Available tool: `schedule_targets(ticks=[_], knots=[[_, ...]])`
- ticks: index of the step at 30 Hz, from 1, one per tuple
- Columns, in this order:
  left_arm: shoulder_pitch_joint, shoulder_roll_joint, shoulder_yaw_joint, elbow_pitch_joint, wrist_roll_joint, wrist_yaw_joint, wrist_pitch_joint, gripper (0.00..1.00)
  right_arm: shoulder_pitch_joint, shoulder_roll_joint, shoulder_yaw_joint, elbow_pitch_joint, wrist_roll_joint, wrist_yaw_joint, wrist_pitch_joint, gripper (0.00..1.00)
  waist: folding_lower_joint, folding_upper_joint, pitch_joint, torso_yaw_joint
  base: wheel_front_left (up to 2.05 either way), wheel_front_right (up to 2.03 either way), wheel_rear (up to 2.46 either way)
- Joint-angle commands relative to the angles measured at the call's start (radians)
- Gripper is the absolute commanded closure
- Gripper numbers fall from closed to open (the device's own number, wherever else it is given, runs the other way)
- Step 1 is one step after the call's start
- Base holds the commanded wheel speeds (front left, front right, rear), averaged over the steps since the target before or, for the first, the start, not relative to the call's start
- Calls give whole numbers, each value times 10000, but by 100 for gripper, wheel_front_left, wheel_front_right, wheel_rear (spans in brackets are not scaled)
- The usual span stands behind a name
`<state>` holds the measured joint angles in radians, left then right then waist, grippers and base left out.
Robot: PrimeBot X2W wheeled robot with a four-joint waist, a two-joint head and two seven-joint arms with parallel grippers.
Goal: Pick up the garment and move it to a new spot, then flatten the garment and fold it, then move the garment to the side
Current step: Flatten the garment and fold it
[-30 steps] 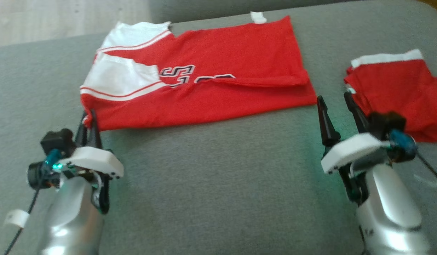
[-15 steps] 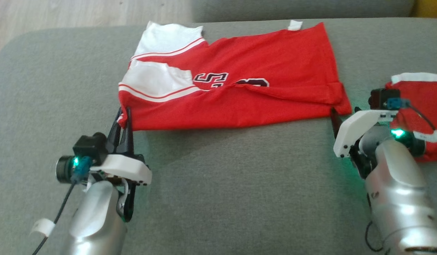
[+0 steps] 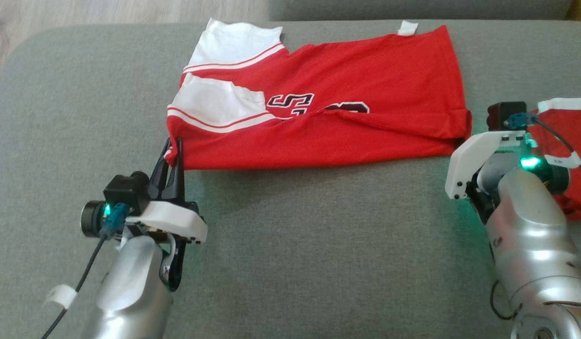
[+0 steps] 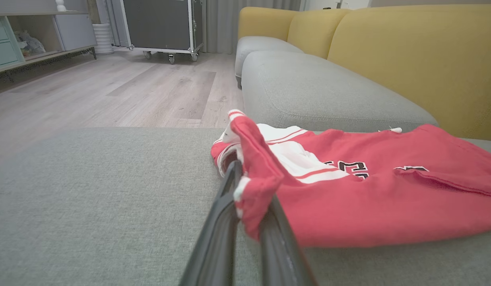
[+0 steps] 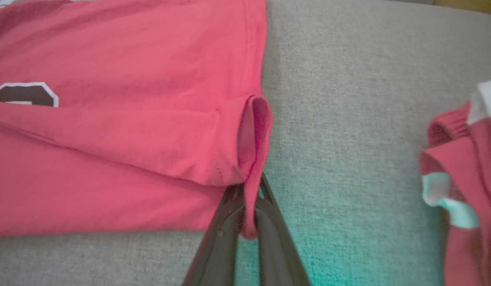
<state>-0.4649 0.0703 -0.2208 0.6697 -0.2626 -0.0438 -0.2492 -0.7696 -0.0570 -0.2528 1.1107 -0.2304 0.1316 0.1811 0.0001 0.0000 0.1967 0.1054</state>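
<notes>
Spread across the grey sofa cushion (image 3: 318,263): the red jersey (image 3: 318,108), white shoulder panels toward the left, dark outlined number in the middle, near part folded over on itself into a long ridge. Just beside it on the right, not touching, a second red garment (image 3: 570,141) with white trim, bunched on the same cushion and partly behind the right forearm.

From the head: both near corners of the jersey at once, one at each arm. From the left wrist, low along the cushion: wooden floor (image 4: 130,91), black wheeled case (image 4: 165,24), shelf unit (image 4: 30,35), yellow sofa backrest (image 4: 408,59). From the right wrist, close up: hem stitching, the open rolled edge of the fold, a piece of the number, green glow on the grey fabric.

At the left gripper (image 3: 173,151): closed tight on the near left corner, red cloth with white trim bunched and raised off the cushion between the two dark fingers (image 4: 225,222). At the right gripper (image 5: 248,200): fingers drawn together on the near right corner, a fold of hem pinched between them. In the head view, those fingertips hidden behind the white housing, right at the jersey's corner.
</notes>
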Motion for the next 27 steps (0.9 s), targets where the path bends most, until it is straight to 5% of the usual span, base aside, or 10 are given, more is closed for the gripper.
schedule_targets(ticks=[1, 16, 27], knots=[[-333, 255, 396, -226, 100, 38, -125, 100, -311, 68, 222, -100, -48, -9, -158, 100, -1, 0, -126, -103, 0, 0, 0], [1113, 814, 985, -402, 293, 289, -126, 100, -233, 68, 1549, 1224, 2179, -9, -259, 100, -1, 0, -2103, -1108, 0, 0, 0], [2284, 912, 783, -524, 388, 193, -91, 100, 1126, 66, 3102, 547, 4352, -9, 788, 100, -1, 0, -2810, -1308, 0, 0, 0]])
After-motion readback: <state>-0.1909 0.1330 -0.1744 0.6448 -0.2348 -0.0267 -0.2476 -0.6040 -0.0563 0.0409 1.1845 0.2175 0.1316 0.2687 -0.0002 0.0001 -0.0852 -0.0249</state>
